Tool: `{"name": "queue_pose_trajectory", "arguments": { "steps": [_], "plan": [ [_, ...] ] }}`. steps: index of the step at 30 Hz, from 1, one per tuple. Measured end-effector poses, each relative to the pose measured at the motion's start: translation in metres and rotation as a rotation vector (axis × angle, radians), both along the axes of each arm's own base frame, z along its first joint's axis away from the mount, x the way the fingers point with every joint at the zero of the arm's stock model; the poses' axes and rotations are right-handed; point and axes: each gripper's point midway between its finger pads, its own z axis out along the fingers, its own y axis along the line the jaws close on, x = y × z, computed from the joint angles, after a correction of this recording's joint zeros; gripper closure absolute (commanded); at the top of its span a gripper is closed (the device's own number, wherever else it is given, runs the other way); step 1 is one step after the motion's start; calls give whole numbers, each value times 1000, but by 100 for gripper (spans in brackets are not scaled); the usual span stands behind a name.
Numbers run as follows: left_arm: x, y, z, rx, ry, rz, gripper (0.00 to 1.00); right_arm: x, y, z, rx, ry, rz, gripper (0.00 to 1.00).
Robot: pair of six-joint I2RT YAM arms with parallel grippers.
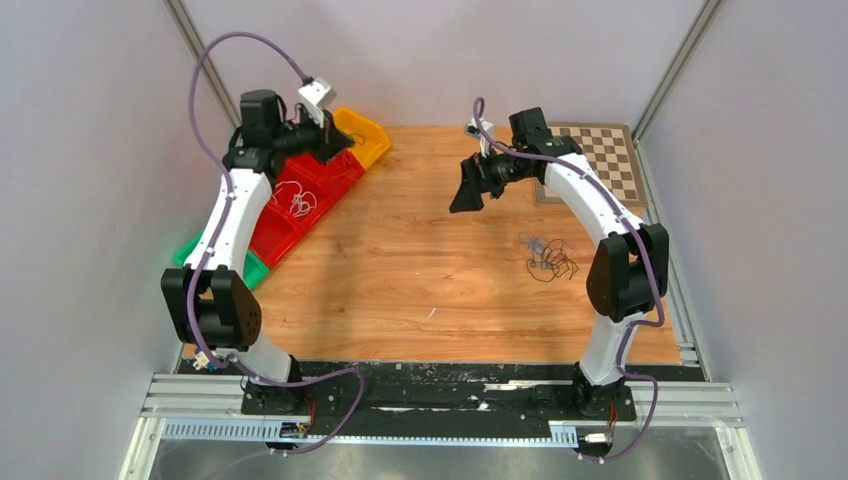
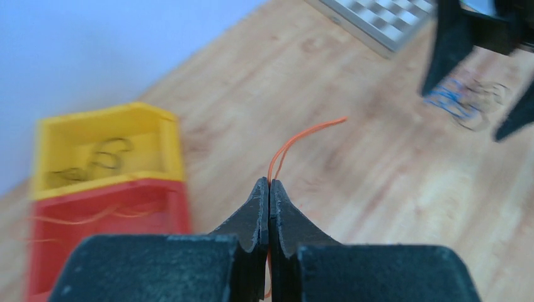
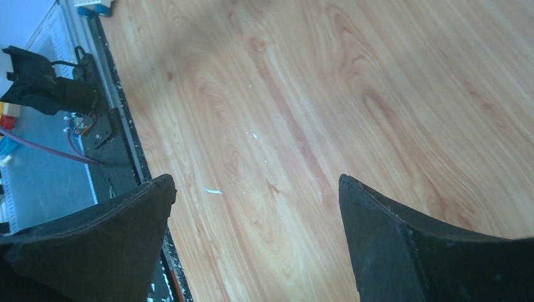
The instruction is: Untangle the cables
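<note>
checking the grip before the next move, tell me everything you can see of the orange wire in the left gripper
The orange wire is a very thin, smooth orange-red strand, plastic-coated by its look. The left gripper is shut on it at the fingertips. Two strands rise side by side from the pinch, then bend right to a free tip over the wooden table. A short bit shows below the pinch, between the fingers. Nothing else visibly touches it.

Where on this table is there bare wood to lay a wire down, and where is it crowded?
Free: the middle of the table, between the bins and the cable tangle, and its near strip. Crowded: the bins far left, the tangle at right, the chessboard far right.
</note>
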Motion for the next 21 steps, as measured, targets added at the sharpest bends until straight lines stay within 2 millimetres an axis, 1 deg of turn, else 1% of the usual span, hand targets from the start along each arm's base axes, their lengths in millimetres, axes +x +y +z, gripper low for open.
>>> {"name": "queue_pose_trajectory", "arguments": {
  "steps": [3, 6, 8, 11, 13, 17, 21],
  "plan": [
    [37, 36, 23, 13, -61, 110, 100, 7, -12, 1, -10, -14, -38, 0],
    [71, 71, 27, 27, -86, 200, 100, 10, -20, 0, -20, -15, -60, 0],
    [91, 93, 19, 38, -83, 249, 100, 10, -22, -2, -25, -13, -65, 0],
    [113, 117, -3, 56, -60, 294, 100, 10, -24, -7, -34, -5, -72, 0],
    [127, 129, -17, 69, -50, 310, 100, 10, -26, -9, -40, -1, -76, 0],
    [151, 141, -39, 98, -57, 309, 100, 10, -30, -14, -45, 12, -85, 0],
    [166, 144, -54, 131, -79, 281, 100, 9, -32, -18, -50, 21, -89, 0]
  ]
}}
